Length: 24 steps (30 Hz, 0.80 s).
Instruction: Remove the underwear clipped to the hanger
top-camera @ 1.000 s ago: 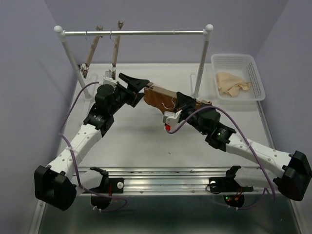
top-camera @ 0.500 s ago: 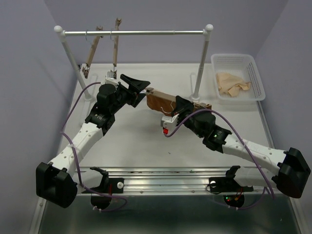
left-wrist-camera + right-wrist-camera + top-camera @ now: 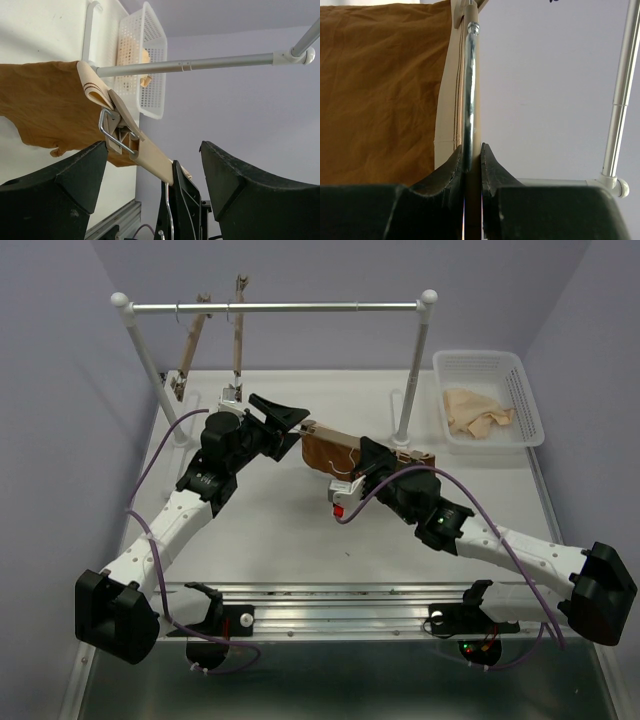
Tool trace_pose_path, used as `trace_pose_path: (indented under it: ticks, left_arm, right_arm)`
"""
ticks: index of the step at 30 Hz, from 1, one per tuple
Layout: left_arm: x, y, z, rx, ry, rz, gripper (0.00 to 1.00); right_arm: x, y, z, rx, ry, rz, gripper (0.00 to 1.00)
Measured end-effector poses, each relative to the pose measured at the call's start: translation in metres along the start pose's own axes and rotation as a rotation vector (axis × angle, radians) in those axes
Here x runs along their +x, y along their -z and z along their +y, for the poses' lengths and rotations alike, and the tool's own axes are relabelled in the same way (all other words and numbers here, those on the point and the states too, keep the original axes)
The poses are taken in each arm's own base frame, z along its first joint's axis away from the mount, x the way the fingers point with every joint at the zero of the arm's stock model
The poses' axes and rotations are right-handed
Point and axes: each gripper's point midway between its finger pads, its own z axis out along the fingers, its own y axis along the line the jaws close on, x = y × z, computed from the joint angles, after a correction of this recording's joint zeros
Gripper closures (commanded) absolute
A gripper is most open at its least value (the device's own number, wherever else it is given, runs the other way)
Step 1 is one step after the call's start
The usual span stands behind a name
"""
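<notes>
With the right gripper [image 3: 470, 156] clenched on the hanger [image 3: 150, 156] — underwear [image 3: 325, 452] dangling mid-table, four o'clock of the wide-open left gripper [image 3: 153, 146] — centre those jaws squarely over the clip [image 3: 117, 132] before squeezing its levers.

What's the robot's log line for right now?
right end effector: shut on hanger | left end effector: open, near clip | underwear: clipped

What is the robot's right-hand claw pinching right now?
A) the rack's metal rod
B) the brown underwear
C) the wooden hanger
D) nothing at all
C: the right wrist view shows the right gripper closed on the hanger at its wire hook, with the brown underwear hanging beside it.
</notes>
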Motion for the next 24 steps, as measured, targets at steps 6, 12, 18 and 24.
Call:
trace_pose_path:
  ticks: [6,12,18,24]
  left_arm:
    - [-0.0001,0.0000,0.0008,-0.004,0.006,-0.001,0.18]
    - [-0.0008,-0.0002,0.0007,-0.007,0.023,-0.005,0.21]
    - [-0.0008,-0.0002,0.0003,-0.008,0.038,-0.005,0.26]
    - [-0.0020,-0.0005,0.0009,-0.012,0.047,-0.012,0.28]
  right_arm:
    - [-0.0018,-0.0002,-0.0002,0.010,0.026,0.006,0.99]
    - [-0.0042,-0.0016,-0.0022,0.029,0.053,0.013,0.99]
    - [-0.0066,-0.0044,-0.0036,0.045,0.075,0.022,0.99]
    - [-0.0086,-0.0036,-0.0053,0.050,0.088,0.024,0.99]
